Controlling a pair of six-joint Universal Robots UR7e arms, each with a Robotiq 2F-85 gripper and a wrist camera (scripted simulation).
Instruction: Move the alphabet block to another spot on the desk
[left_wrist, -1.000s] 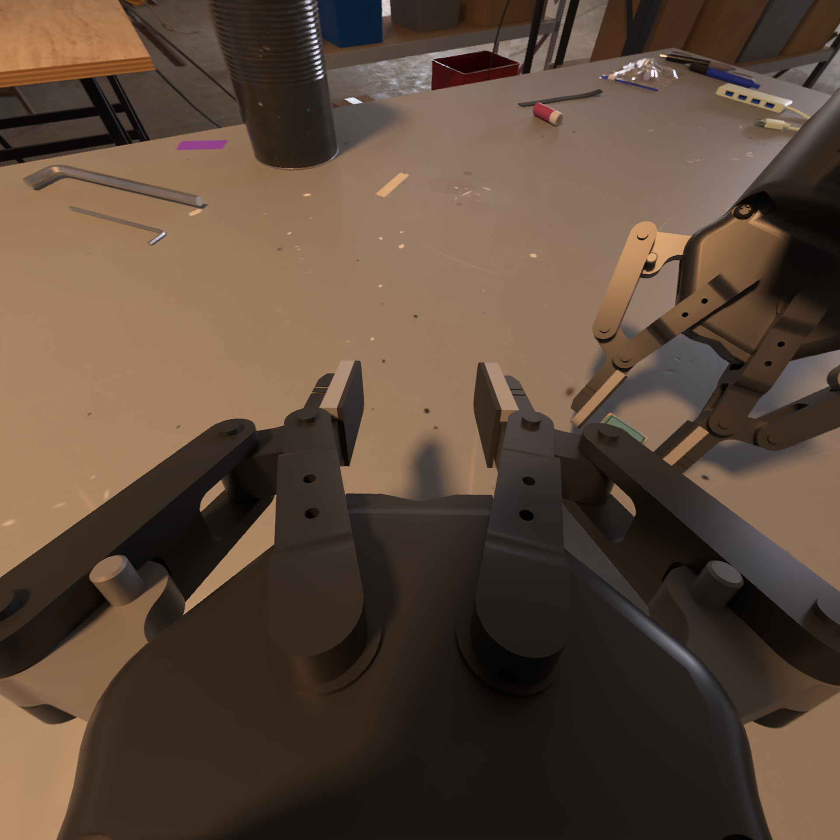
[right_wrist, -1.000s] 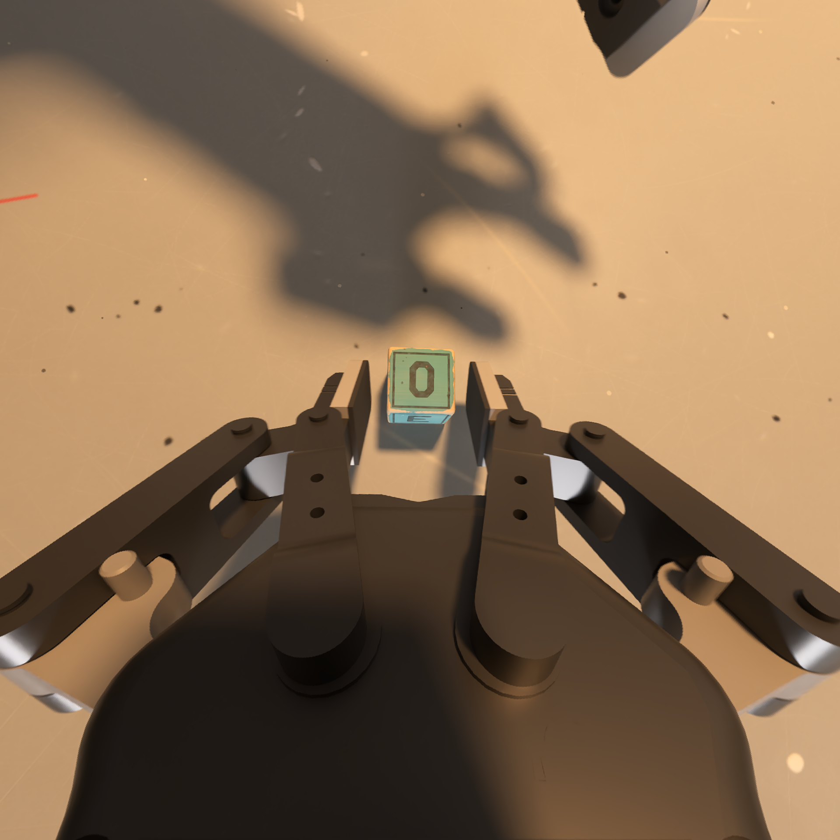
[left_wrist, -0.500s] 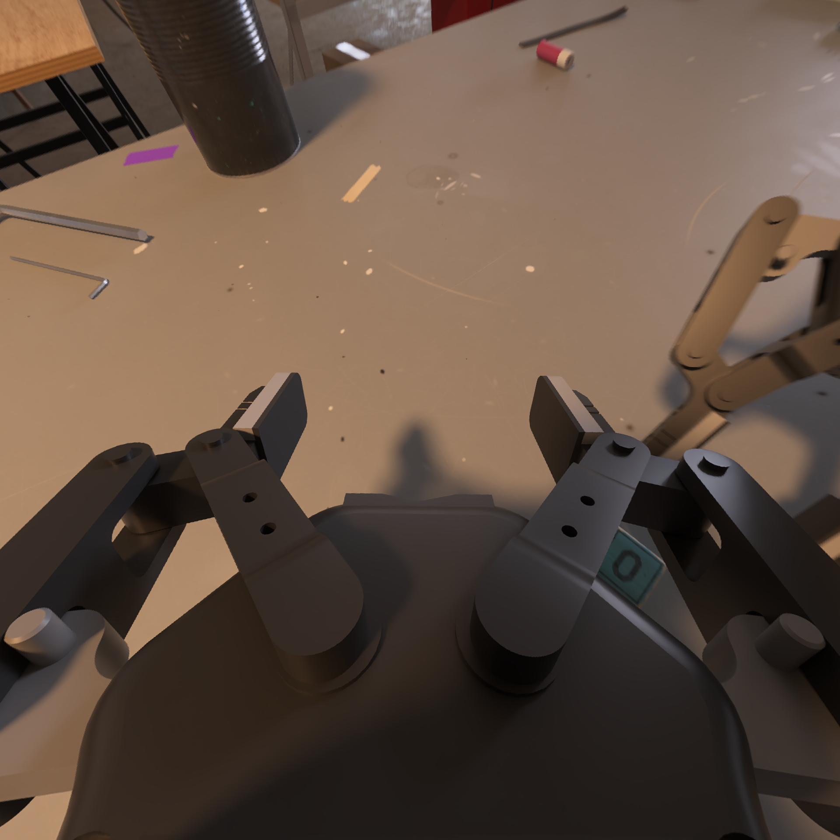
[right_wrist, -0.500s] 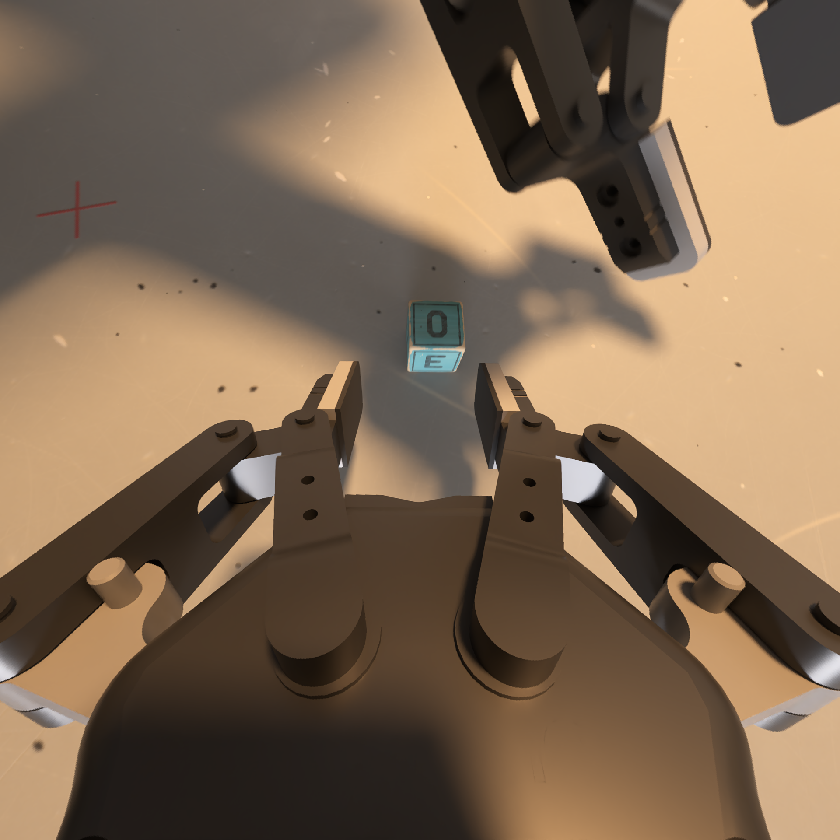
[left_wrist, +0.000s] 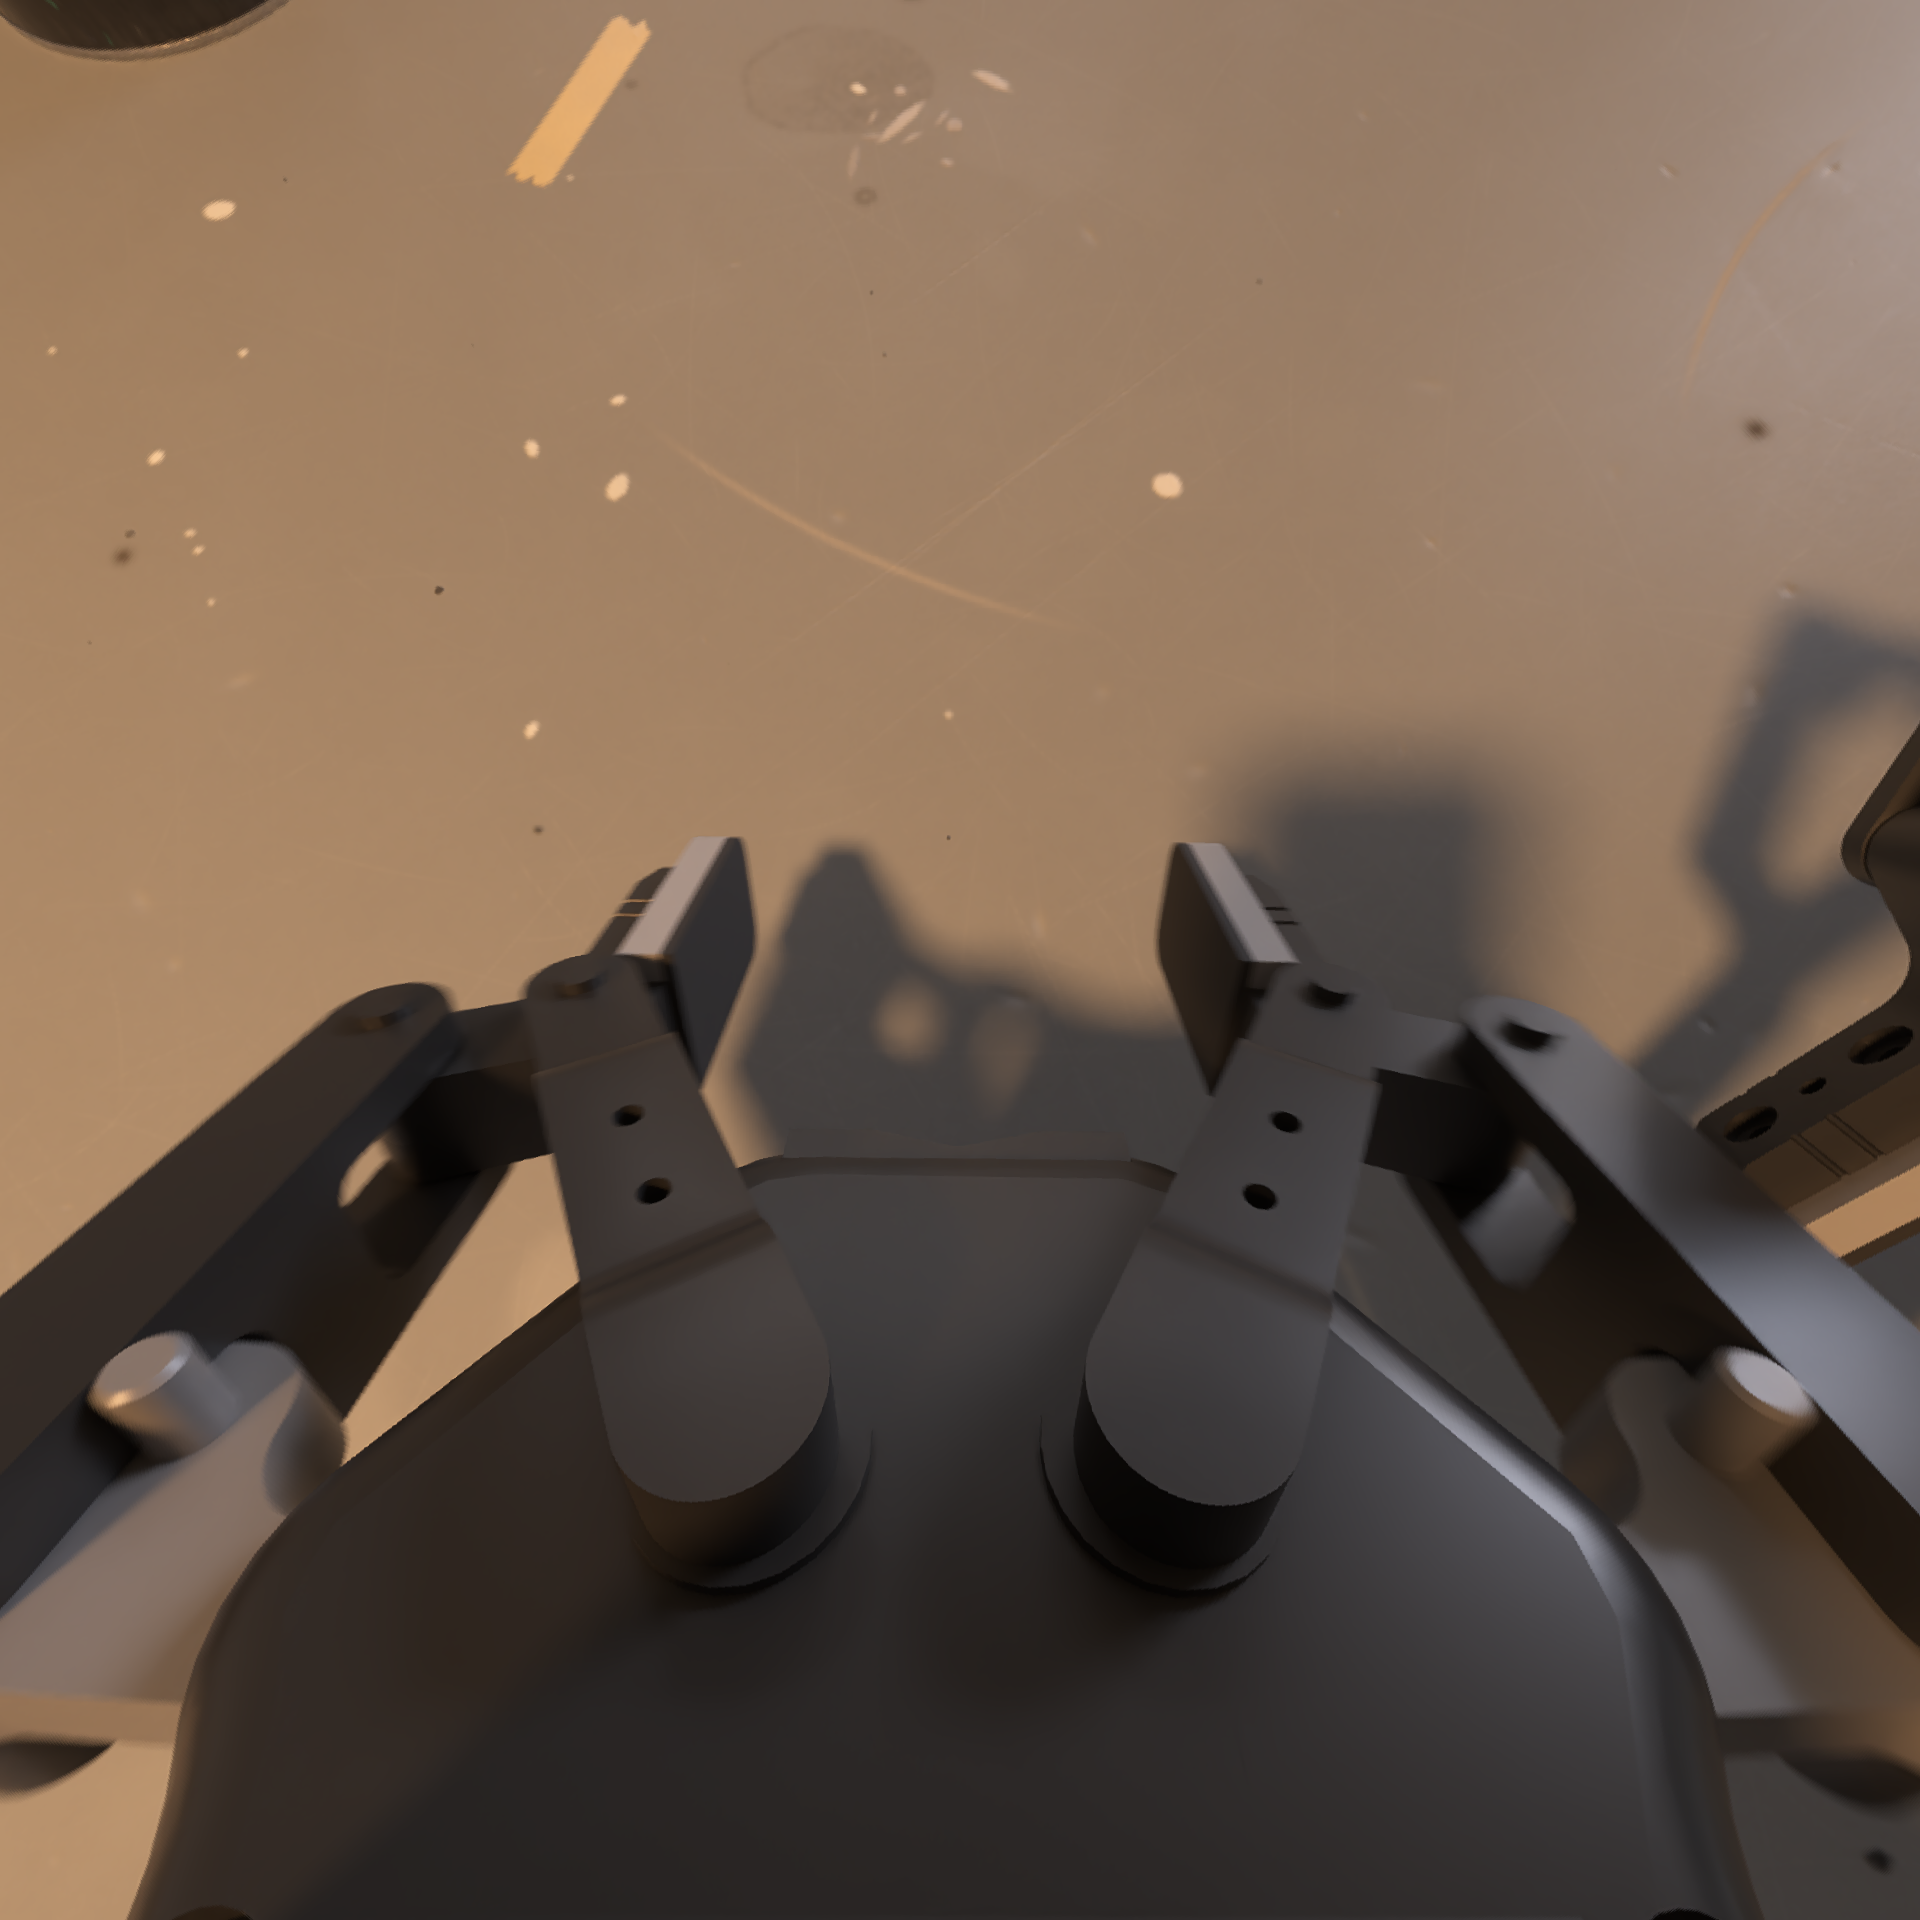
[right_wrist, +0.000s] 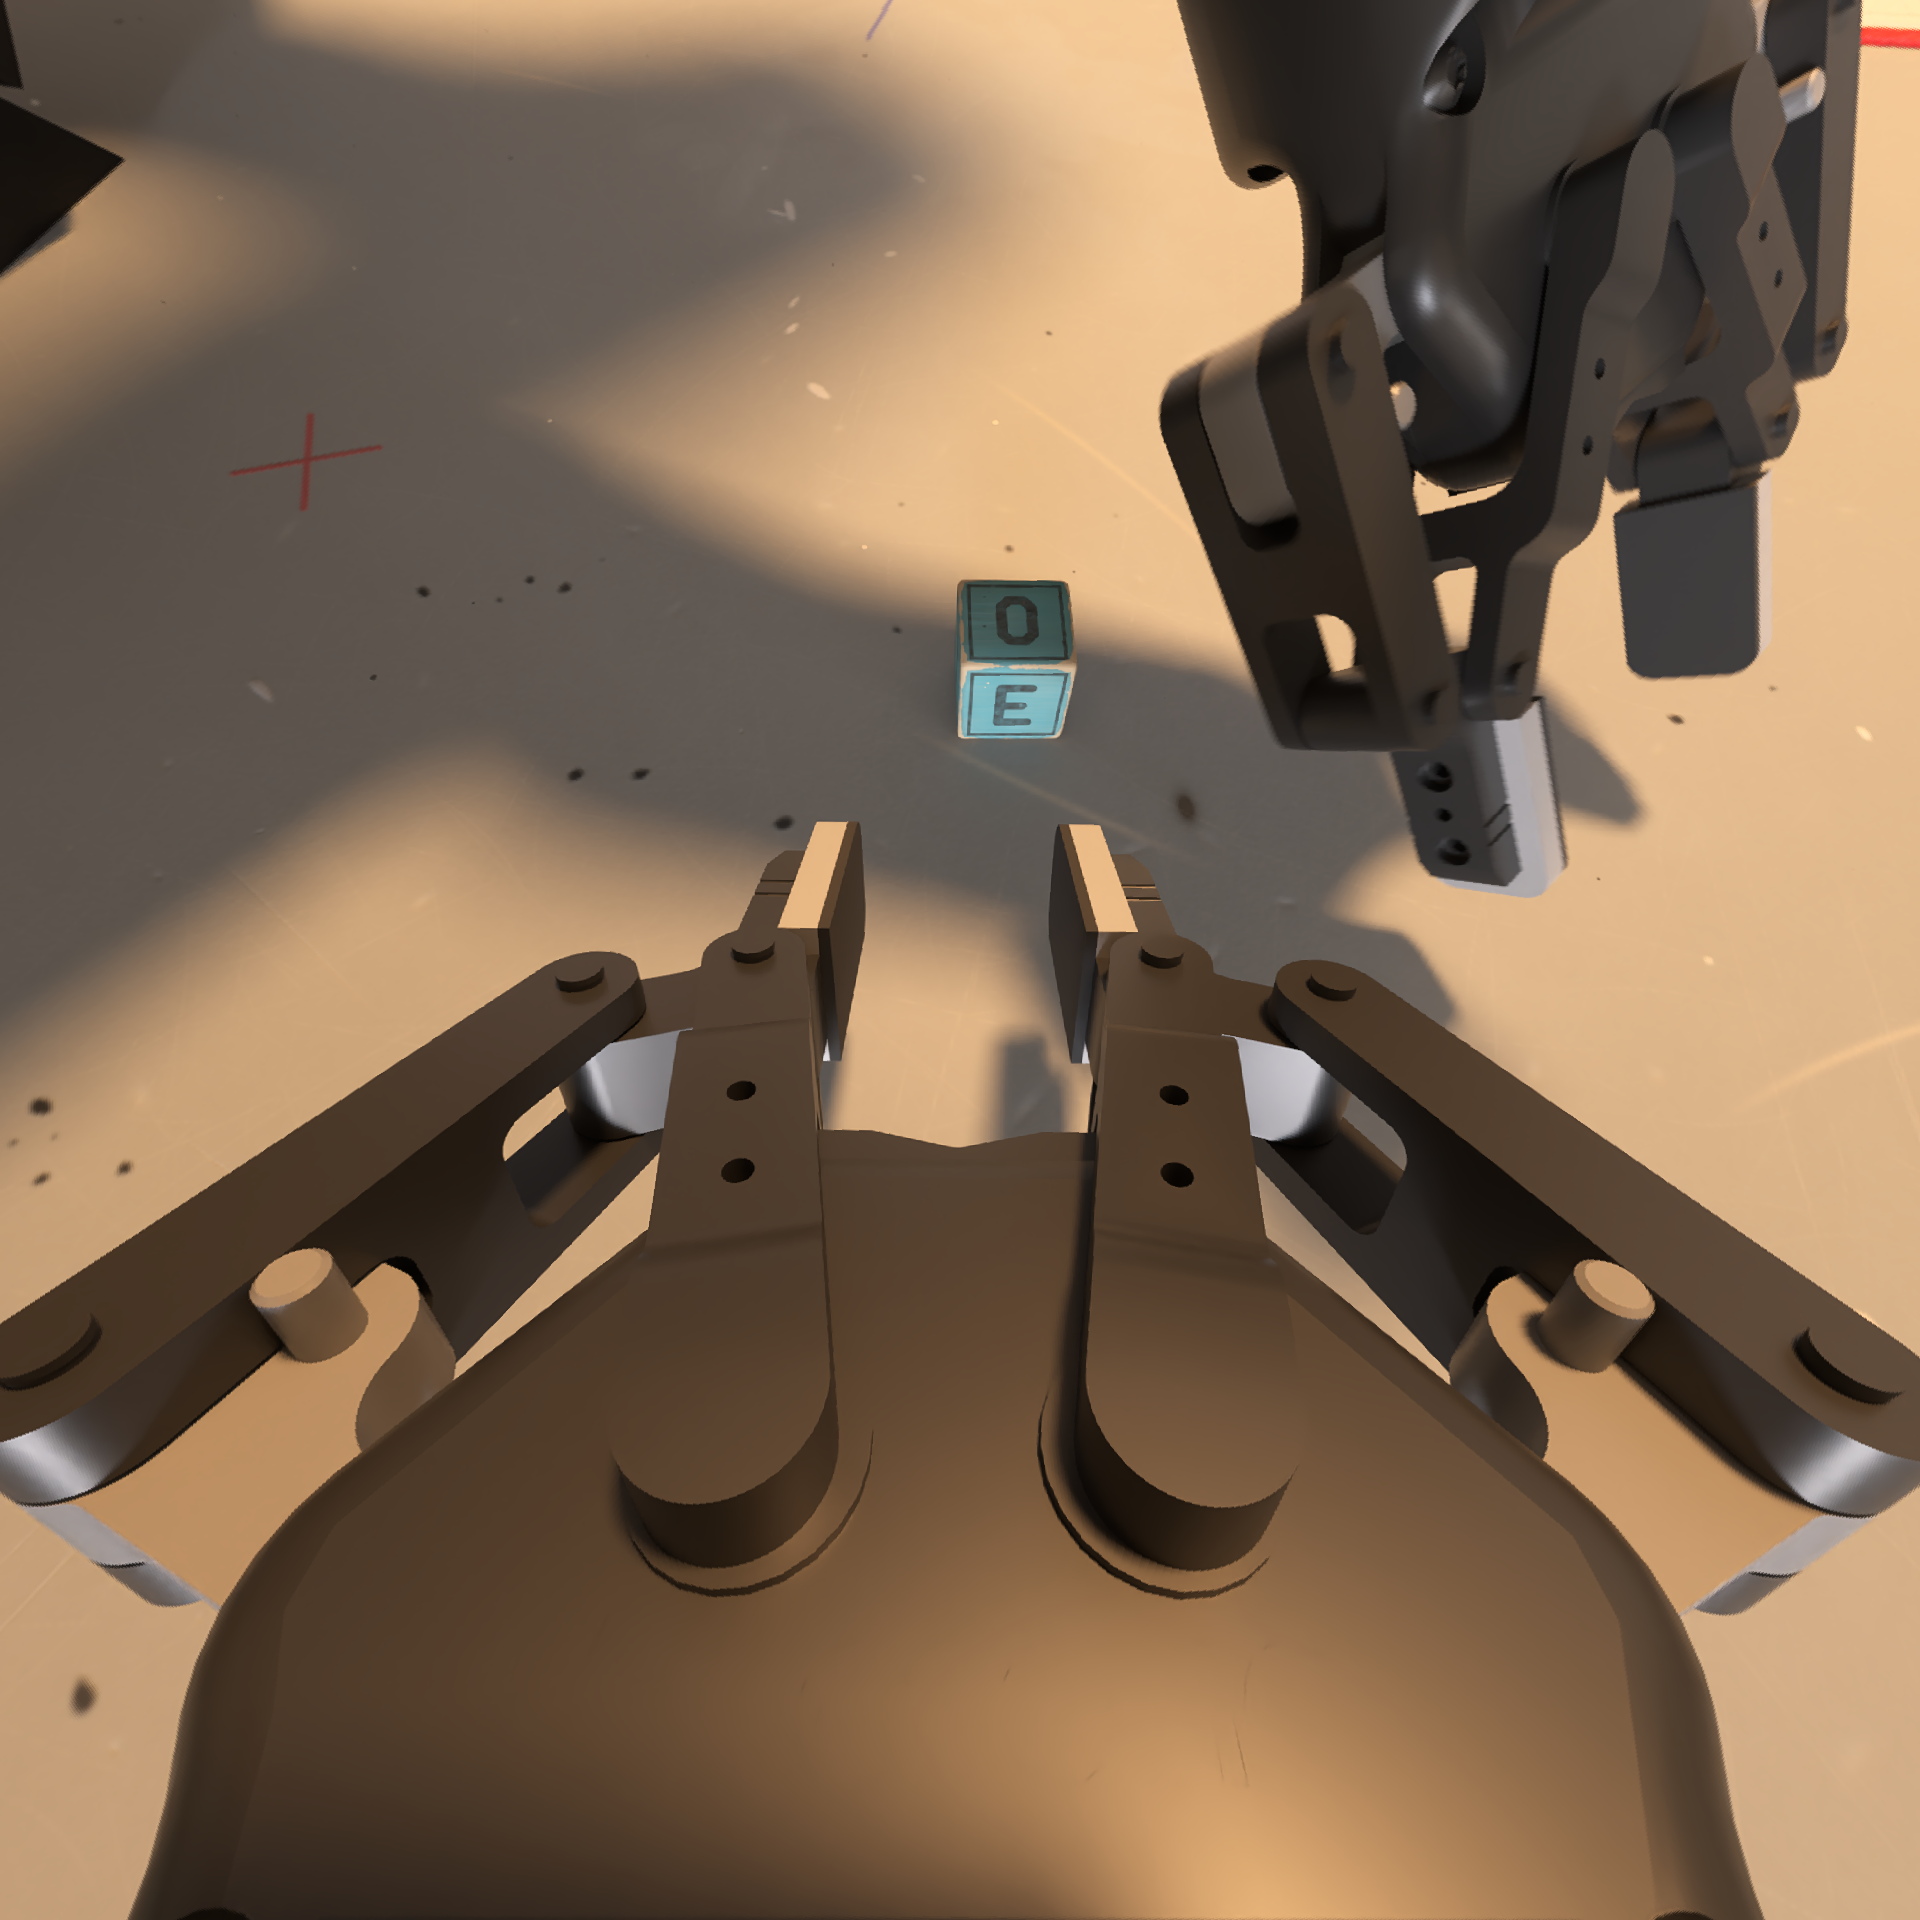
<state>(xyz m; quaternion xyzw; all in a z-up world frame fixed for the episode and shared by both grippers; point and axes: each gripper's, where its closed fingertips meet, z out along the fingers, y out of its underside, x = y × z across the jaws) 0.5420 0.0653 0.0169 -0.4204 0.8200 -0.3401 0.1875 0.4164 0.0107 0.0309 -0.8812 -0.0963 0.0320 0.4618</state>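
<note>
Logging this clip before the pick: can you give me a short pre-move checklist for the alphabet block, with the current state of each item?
1. Alphabet block rests flat on the desk, free of both tools: ok.
2. Right tool open, gap looks wider than the block: ok.
3. Right tool roughly lined up with the block, which sits ahead of its fingertips: ok.
4. Left tool open and holding nothing: ok.
5. Left tool near the block in the right wrist view; clearance for the right tool's approach: cannot tell.
6. Block visible from the left wrist view: not ok.
</note>
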